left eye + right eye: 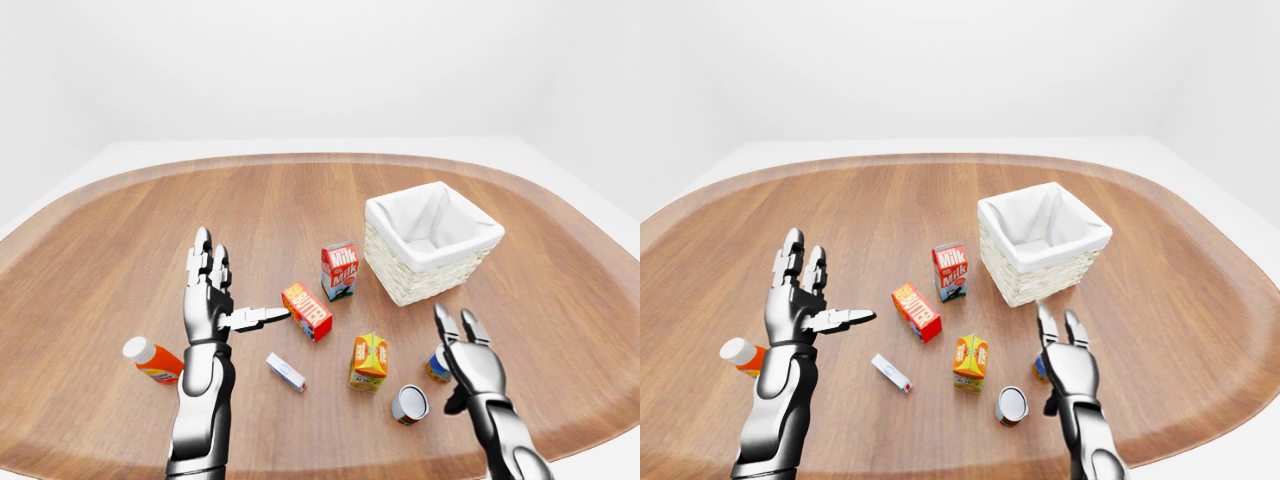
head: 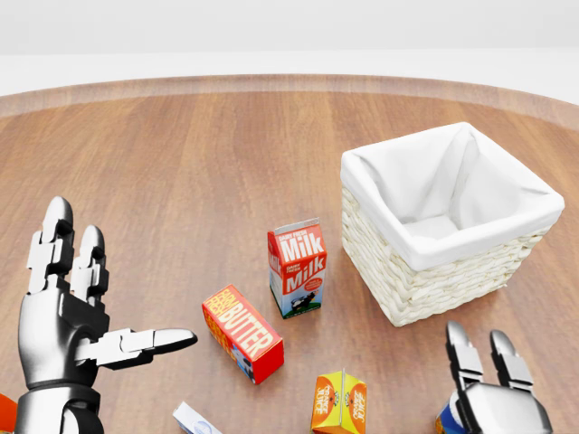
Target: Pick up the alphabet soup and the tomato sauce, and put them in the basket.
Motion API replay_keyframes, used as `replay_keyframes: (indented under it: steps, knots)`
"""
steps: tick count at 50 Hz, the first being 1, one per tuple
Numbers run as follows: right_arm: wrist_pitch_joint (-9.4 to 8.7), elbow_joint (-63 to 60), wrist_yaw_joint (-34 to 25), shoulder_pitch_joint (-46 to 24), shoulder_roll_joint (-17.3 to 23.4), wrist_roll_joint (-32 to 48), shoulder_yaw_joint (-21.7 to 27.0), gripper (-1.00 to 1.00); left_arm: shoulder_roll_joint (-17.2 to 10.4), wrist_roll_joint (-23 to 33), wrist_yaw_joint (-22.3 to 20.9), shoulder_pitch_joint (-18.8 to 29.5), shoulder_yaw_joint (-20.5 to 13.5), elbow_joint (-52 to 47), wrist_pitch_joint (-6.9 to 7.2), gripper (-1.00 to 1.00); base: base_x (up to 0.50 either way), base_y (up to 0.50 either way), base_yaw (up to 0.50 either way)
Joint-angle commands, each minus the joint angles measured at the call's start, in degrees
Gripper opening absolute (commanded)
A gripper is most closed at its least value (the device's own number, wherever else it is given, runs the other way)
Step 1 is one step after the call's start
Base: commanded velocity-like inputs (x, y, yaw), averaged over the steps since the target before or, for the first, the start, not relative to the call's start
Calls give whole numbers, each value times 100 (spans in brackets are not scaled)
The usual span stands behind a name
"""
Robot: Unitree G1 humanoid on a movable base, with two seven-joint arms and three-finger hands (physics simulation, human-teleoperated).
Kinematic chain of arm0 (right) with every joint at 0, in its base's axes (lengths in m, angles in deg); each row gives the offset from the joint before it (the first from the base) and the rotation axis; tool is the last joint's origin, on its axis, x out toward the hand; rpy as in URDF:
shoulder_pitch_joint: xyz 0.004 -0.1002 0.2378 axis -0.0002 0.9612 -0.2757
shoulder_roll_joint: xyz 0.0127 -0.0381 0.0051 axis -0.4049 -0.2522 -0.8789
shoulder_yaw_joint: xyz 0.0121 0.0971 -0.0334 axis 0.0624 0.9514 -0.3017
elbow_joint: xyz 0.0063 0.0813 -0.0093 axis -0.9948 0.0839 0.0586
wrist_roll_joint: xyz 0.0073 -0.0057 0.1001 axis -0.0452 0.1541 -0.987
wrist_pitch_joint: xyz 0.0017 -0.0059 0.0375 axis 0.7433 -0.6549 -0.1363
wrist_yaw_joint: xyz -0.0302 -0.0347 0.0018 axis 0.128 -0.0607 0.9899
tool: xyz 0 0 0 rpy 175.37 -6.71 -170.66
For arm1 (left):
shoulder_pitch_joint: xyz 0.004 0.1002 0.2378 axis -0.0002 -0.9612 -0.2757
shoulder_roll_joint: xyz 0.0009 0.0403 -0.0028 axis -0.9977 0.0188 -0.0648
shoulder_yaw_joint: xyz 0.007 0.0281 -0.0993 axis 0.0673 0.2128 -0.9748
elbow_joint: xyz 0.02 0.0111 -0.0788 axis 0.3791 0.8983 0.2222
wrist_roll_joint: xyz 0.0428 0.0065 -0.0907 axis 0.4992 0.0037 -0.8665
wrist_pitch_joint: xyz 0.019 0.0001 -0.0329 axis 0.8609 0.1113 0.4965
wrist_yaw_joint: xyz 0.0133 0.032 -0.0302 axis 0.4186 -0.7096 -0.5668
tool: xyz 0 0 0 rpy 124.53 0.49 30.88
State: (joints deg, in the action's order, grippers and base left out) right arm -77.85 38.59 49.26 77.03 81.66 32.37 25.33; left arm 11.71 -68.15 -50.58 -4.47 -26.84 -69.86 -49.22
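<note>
A small can with a blue and orange label point(image 1: 436, 366), likely the alphabet soup, stands near the bottom right of the left-eye view, partly hidden by my right hand point(image 1: 458, 342). That hand is open, fingers up, right beside the can. A second can point(image 1: 410, 404), reddish with its silver end showing, likely the tomato sauce, stands upright just left of that hand. The white-lined wicker basket point(image 1: 415, 275) stands above them and is empty. My left hand point(image 1: 236, 285) is open, thumb pointing right toward a butter box point(image 1: 307, 311).
A milk carton point(image 1: 339, 270) stands left of the basket. An orange juice carton point(image 1: 369, 361) stands left of the cans. A small white and blue box point(image 1: 286, 372) and an orange bottle with a white cap point(image 1: 152, 360) lie near my left arm. The wooden table point(image 1: 120, 240) has a raised rim.
</note>
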Motion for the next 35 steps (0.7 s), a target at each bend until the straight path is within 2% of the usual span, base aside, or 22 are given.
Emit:
replay_keyframes:
  steps: [1, 35]
  knots:
    - [0, 259, 131, -94, 79, -50, -5, 100, 5, -1, 3, 9, -3, 14, 0, 100, 0, 0, 0]
    - [0, 973, 366, -443, 267, -266, -57, 100, 6, -2, 4, 9, -4, 14, 0, 100, 0, 0, 0]
